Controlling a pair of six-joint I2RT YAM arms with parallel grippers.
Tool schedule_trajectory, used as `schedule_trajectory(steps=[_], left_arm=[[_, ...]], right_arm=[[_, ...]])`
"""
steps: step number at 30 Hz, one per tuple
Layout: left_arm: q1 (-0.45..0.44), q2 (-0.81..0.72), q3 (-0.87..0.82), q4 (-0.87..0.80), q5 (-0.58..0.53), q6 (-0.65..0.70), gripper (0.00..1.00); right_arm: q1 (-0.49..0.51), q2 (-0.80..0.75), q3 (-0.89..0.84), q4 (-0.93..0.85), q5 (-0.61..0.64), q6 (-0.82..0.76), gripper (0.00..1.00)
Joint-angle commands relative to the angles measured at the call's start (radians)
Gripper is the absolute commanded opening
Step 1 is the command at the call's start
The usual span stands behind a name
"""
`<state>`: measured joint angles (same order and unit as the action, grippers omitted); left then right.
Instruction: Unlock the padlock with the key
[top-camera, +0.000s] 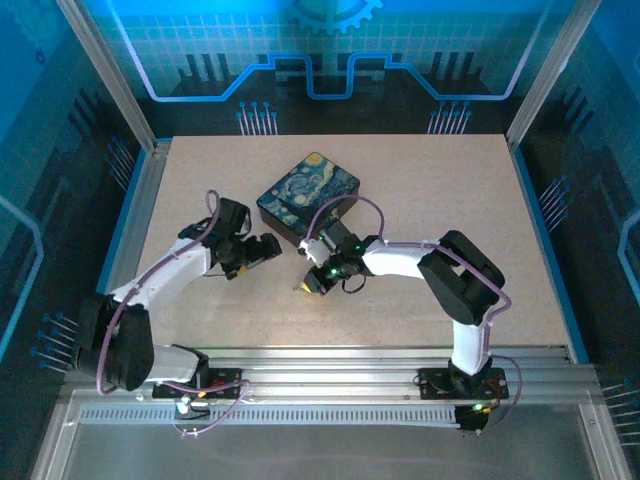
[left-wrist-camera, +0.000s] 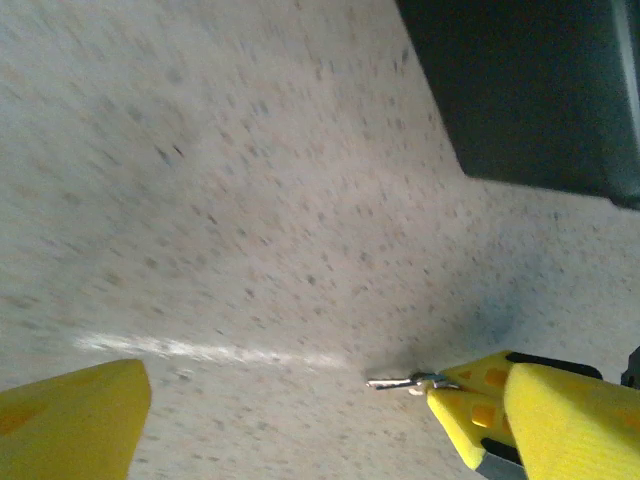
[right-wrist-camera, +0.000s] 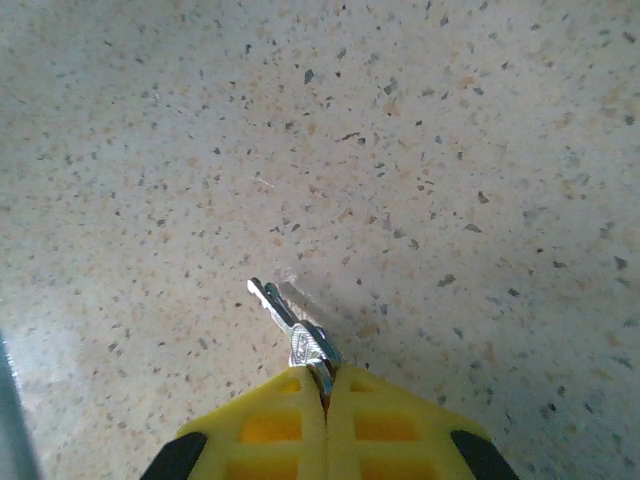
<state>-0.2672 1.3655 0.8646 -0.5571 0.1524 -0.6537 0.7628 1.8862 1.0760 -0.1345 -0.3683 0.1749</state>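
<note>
Right wrist view: grips small silvery metal key (right-wrist-camera: 290, 325) by its head in tightly closed yellow right gripper (right-wrist-camera: 325, 385), blade low over speckled beige tabletop (right-wrist-camera: 450, 150). Holds left gripper (top-camera: 268, 247) wide apart nearby. Looks like pick-up step; next calls for lifting, passing key to left gripper.

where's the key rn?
The key is pinched in the shut right gripper, blade sticking out over the table, just near-side of the painted box.
</note>
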Motion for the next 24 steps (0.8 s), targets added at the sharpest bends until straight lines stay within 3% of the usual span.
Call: schedule_trajectory(steps=[1,6,13,18,24], left_arm=[[-0.006,0.031,-0.043,0.129,0.183,-0.032,0.84],[-0.005,0.073,-0.066,0.285,0.338,0.011,0.64],[-0.013,0.096,-0.161,0.645,0.519,-0.064,0.56],[-0.061,0.124,-0.128,0.642,0.563,-0.019,0.49],[-0.092,0.149,-0.113,0.607,0.524,0.002,0.49]], right_arm=[[-0.036,-0.064,-0.011,0.029,-0.095,0.002,0.02],[-0.088,-0.095,-0.007,0.007,-0.179,0.013,0.01],[-0.154,-0.114,0.038,-0.082,-0.255,0.017,0.01],[-0.185,-0.110,0.078,-0.143,-0.289,0.032,0.01],[-0.197,-0.115,0.082,-0.142,-0.312,0.052,0.01]])
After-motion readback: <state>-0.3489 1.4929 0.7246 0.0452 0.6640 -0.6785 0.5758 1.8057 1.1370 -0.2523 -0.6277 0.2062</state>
